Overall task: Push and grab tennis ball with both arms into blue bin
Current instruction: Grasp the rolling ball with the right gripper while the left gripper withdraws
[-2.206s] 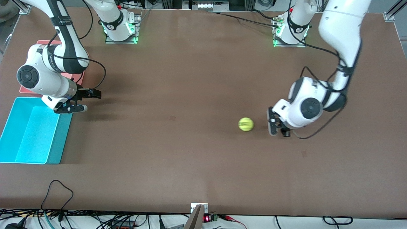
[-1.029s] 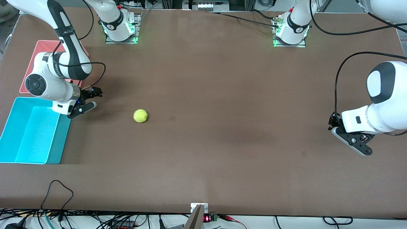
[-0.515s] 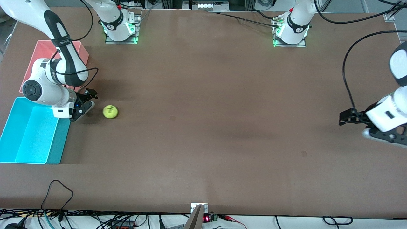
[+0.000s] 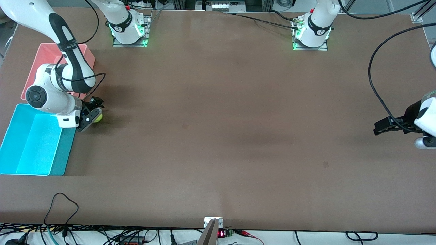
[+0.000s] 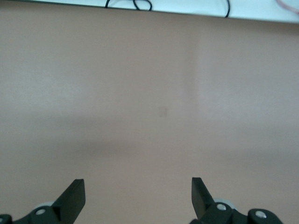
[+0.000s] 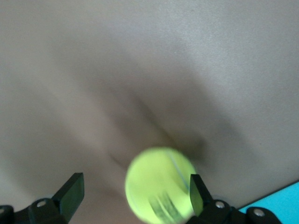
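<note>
Tennis ball sits between the right gripper's wide-open jaws beside the blue bin. Closing late could let it roll free. The left gripper waits, jaws open and empty

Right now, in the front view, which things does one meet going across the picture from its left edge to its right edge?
Bright turquoise plastic bin → right gripper, open, with the small fuzzy yellow-green tennis ball between its jaws → bare brown table → left gripper, open, over the table's left-arm end. The pink-salmon tub overlaps the bin, so I leave it out.
</note>
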Controlling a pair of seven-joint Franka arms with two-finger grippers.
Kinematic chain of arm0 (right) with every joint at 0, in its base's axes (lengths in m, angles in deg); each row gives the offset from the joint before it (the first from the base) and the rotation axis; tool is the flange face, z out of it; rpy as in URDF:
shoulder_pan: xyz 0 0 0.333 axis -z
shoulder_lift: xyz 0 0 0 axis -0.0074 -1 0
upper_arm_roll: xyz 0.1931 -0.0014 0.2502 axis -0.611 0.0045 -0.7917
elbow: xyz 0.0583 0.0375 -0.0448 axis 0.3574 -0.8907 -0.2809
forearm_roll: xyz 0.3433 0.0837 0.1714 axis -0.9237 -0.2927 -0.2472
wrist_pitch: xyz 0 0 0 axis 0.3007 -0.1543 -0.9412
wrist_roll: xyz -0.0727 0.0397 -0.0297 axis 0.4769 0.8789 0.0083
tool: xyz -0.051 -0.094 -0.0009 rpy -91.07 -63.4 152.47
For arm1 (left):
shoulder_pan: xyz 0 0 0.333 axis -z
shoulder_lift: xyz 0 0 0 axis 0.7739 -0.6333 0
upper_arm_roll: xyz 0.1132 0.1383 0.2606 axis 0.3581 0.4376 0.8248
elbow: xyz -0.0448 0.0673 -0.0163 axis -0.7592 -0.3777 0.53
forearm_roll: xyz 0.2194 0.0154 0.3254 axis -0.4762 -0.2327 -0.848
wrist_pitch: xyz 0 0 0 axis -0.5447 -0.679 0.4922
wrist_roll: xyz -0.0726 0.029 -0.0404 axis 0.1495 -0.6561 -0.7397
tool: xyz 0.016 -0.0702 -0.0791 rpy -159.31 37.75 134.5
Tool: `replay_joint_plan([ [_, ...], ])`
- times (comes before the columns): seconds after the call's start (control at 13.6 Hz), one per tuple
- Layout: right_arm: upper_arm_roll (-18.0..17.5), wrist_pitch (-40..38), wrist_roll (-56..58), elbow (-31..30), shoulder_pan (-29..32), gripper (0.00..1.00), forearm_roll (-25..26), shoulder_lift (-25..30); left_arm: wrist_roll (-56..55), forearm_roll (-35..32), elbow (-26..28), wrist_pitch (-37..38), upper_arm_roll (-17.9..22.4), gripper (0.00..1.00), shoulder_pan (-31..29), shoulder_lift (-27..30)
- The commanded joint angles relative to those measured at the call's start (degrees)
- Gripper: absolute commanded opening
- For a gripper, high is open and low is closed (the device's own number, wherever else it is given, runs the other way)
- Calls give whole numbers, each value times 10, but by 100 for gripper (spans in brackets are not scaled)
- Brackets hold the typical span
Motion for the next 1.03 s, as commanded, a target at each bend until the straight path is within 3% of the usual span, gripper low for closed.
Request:
replay_joint_plan([
  [0.0, 10, 34, 15, 8, 7, 100, 22, -24, -25, 20, 6, 48, 9, 100, -6, 34],
  [0.44, 14, 45, 48, 14, 8, 100, 23, -26, -23, 6, 82, 75, -21, 100, -12, 105],
  [0.96, 13, 9, 125, 23, 24, 100, 23, -23, -22, -6, 218, 28, -45, 100, -12, 198],
])
